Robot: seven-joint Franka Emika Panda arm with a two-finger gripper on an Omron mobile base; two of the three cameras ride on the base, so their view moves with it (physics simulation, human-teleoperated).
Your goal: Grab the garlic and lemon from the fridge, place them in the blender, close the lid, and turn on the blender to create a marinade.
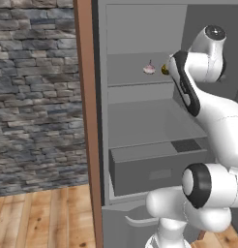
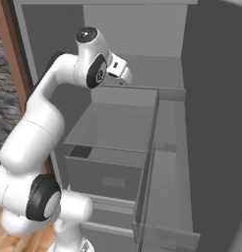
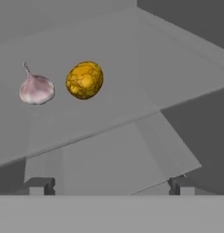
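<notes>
Fridge [image 1: 140, 121]: open, grey inside, brown wooden frame [image 1: 87, 121] down its left edge; stone wall [image 1: 38, 97] and wooden floor [image 1: 43, 218] to the left of it.
Arm [image 1: 208, 116]: white with dark joints, raised in front of the fridge interior, reaching toward the upper shelf.
Drawer [image 1: 150, 169]: grey, low in the fridge, below the two shelves.
Upper shelf [image 3: 155, 68]: flat grey, carrying both lemon and garlic, side by side, close but not touching.
Hand [image 3: 109, 186]: held in front of the upper shelf's edge, short of both items; two dark fingertips [image 3: 41, 185] set wide apart, nothing between them.
Lemon [image 3: 84, 80]: yellow-orange, mottled, slightly oval; in the hand view, long axis tilted, upper end leaning right; right of the garlic. In the left base view, a sliver of yellow against the arm's edge.
Garlic [image 3: 36, 88]: pale pinkish-white bulb, sitting on its round base; in the hand view, thin pointed tip aimed up and slightly left. In the left base view, upright on the shelf, tip up, just left of the lemon.
</notes>
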